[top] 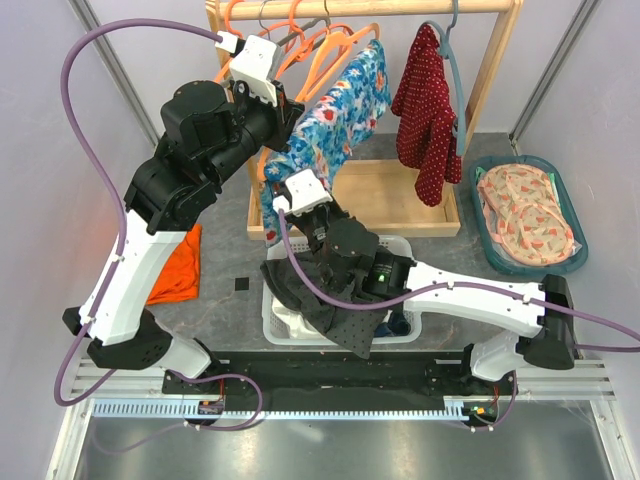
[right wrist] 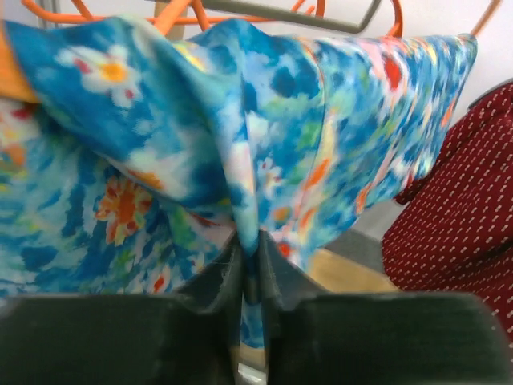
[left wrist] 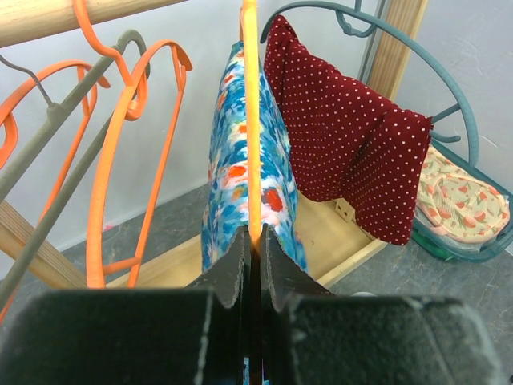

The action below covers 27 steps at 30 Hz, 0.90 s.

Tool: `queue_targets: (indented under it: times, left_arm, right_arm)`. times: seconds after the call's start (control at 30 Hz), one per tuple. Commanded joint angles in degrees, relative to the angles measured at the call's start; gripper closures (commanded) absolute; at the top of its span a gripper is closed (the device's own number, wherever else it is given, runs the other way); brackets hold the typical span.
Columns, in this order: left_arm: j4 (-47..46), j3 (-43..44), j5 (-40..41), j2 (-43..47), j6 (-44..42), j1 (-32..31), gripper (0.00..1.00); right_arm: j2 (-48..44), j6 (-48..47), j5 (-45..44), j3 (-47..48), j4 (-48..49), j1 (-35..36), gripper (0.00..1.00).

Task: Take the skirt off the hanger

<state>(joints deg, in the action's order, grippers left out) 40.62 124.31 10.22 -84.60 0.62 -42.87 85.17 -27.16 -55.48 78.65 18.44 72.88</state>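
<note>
Now at the stripping step | left gripper [left wrist: 252, 241] clamped on hanger [left wrist: 252, 120] | right gripper [right wrist: 246, 250] pinching skirt [top: 340, 110], hung by table's far edge | next, likely: draw cloth down and off, hanger held steady

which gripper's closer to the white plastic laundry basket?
Right. The right gripper, jaws shut on the blue floral skirt, sits just beyond the white basket; the left gripper is up near the wooden rail, clamping an orange plastic hanger.

The left gripper [left wrist: 252, 242] and right gripper [right wrist: 248, 250] are finished in matte black; the arm links [top: 135, 265] are clad in white shells, with purple cables [top: 75, 60] looped alongside.
</note>
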Motion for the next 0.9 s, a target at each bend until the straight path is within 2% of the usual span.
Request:
queue_targets:
  times: [0.0,0.33,0.6,0.87]
  left_arm:
    - [-5.8,1.5,-0.2,2.0,1.0,-0.1,0.98]
    - [-6.3,0.5,0.8,1.0,0.5,-0.1,0.98]
    - [-7.4,-0.3,1.7,-0.2,-0.2,-0.1,0.98]
    - [-8.6,-0.2,2.9,-2.3,-0.4,-0.1,0.98]
  right_arm:
    - [-5.5,4.8,3.4,6.7,-5.8,0.2,1.0]
    - [-20.3,4.9,8.1,20.6,-10.1,0.1,1.0]
    - [-28.8,14.8,19.7,27.8,-18.2,0.1,1.0]
    - [-25.8,17.4,22.8,30.4,-25.2,0.1,1.0]
